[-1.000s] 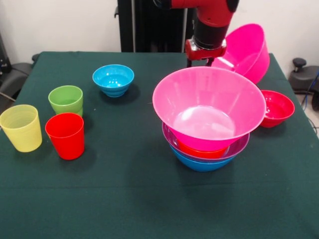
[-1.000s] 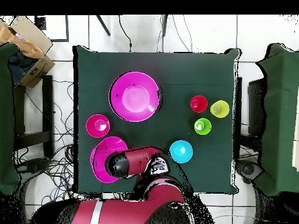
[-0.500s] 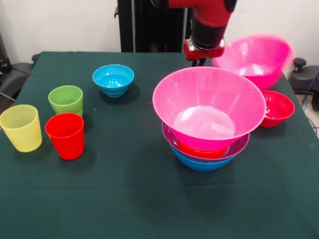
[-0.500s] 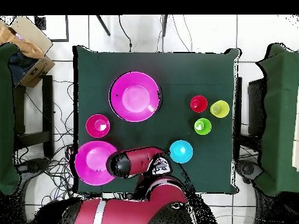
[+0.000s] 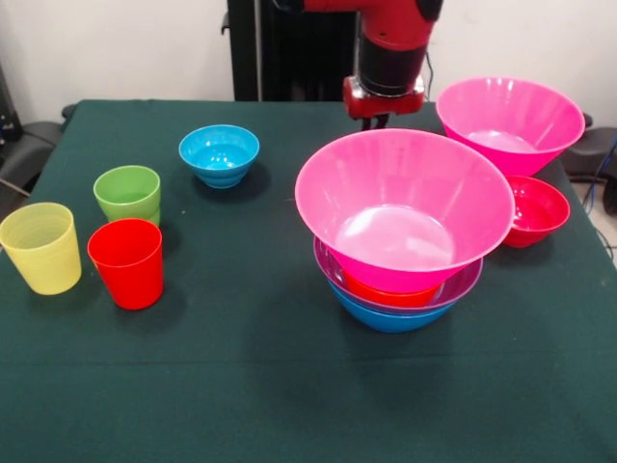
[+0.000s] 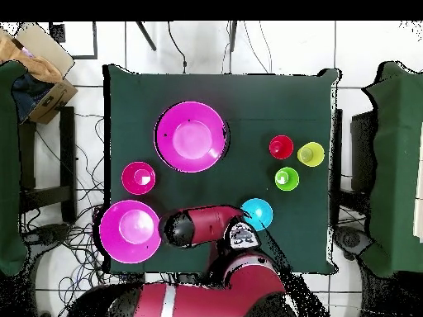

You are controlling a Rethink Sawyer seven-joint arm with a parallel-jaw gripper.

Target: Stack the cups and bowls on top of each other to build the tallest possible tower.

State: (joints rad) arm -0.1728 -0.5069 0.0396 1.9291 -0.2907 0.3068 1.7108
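Note:
The tower [image 5: 405, 217] stands right of centre: blue bowl lowest, then purple, orange, and a big pink bowl uppermost; from above it shows as one pink disc [image 6: 192, 136]. A second big pink bowl [image 5: 511, 118] [image 6: 130, 231] sits upright at the far right corner, behind the small crimson bowl [image 5: 535, 207] [image 6: 138, 177]. My gripper [image 5: 379, 118] [image 6: 178, 229] hangs behind the tower, apart from that bowl. The cyan bowl [image 5: 220, 154] [image 6: 257, 214] lies at the far left. The yellow [image 5: 40, 247], red [image 5: 126, 262] and green [image 5: 127, 193] cups cluster at the left.
The second pink bowl's rim reaches past the table's edge [image 6: 106, 239] in the overhead view. A cardboard box [image 6: 37, 62] and dark chairs [image 6: 45, 153] stand off the table, with cables on the floor.
The second pink bowl, tilted against the gripper a second ago, has swung upright and now stands free at the corner. The arm has shifted sideways away from it.

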